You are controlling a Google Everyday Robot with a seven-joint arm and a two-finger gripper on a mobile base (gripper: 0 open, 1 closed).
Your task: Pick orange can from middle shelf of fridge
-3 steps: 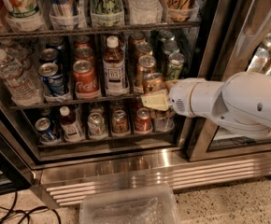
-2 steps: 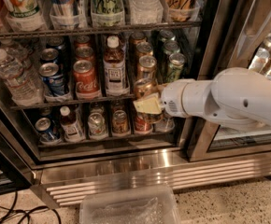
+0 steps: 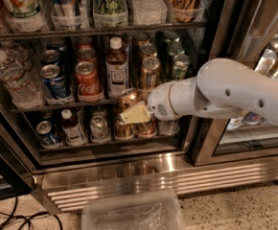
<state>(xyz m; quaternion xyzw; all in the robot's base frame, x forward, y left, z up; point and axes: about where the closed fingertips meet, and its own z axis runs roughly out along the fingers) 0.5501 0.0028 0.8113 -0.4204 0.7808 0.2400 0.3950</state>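
Observation:
My gripper [image 3: 133,110] is at the front of the fridge [image 3: 129,169], just in front of the middle shelf [image 3: 48,105] rail. It is shut on an orange can [image 3: 127,98], which tilts and hangs out past the rail, partly hidden by a cream finger [image 3: 135,114]. More copper-orange cans [image 3: 150,70] stand in a row on the middle shelf just behind it. My white arm [image 3: 235,92] reaches in from the right.
On the middle shelf stand a red Coca-Cola can [image 3: 87,80], blue cans [image 3: 55,78], a brown bottle [image 3: 116,63], green cans [image 3: 179,65] and water bottles [image 3: 14,78]. The lower rack holds cans [image 3: 99,127]. A clear plastic bin [image 3: 132,212] and cables [image 3: 14,219] lie on the floor.
My gripper has moved left and down with the orange can, drawing it off the shelf and out over the front rail.

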